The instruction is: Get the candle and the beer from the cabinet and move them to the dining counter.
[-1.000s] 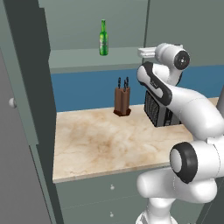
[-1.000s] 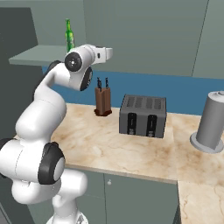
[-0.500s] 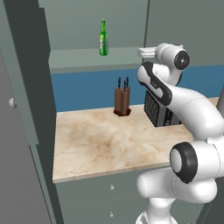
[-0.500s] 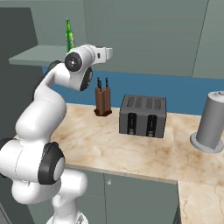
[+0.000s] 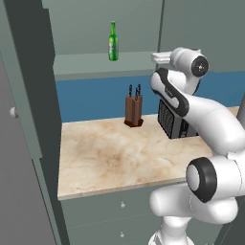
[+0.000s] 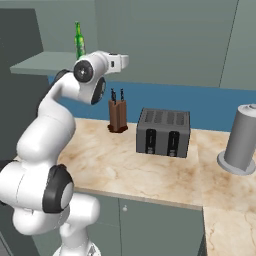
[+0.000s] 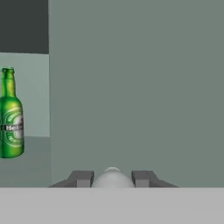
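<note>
Your gripper (image 7: pixel 112 178) is partly closed, its two dark fingertips (image 7: pixel 81 177) flanking a small pale rounded thing (image 7: pixel 112 176); you cannot tell what that thing is or whether it is truly gripped. The hand faces a flat grey-green door of the cabinet (image 7: pixel 131 87). The beer (image 7: pixel 10 116) stands upright on the cabinet shelf (image 5: pixel 91 64), apart from the gripper, above the knife block (image 5: pixel 134 109).
</note>
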You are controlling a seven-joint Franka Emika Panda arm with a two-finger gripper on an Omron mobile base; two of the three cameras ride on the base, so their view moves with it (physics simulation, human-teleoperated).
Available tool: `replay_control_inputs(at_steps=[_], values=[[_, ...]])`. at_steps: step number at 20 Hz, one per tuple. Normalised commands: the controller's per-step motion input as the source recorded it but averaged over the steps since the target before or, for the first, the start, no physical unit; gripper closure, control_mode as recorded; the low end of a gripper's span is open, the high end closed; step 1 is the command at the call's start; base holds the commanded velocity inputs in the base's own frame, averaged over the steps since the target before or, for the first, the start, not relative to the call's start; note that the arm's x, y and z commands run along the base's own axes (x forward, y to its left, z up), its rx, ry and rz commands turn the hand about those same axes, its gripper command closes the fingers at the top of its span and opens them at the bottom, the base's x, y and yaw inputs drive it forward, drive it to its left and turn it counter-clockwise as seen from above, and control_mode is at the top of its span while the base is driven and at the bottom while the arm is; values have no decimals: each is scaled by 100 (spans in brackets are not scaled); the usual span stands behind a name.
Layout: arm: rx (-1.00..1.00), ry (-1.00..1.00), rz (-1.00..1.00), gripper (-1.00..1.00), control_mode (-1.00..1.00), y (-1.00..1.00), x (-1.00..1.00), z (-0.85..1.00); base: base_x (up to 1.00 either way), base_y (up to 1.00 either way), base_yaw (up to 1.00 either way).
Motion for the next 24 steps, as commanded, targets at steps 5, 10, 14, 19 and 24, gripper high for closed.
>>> replay_control_inputs(at_steps=[5, 10, 14, 19, 24], values=[[0, -2, 0, 100, -100, 0, -65, 0, 0, 0, 0], [0, -2, 0, 100, -100, -17, -65, 0, 0, 0, 0], [0, 0, 0, 100, -100, -38, -57, 0, 0, 0, 0], [0, 0, 0, 100, -100, -49, -60, 0, 0, 0, 0], [0, 0, 0, 100, -100, -53, -61, 0, 0, 0, 0]])
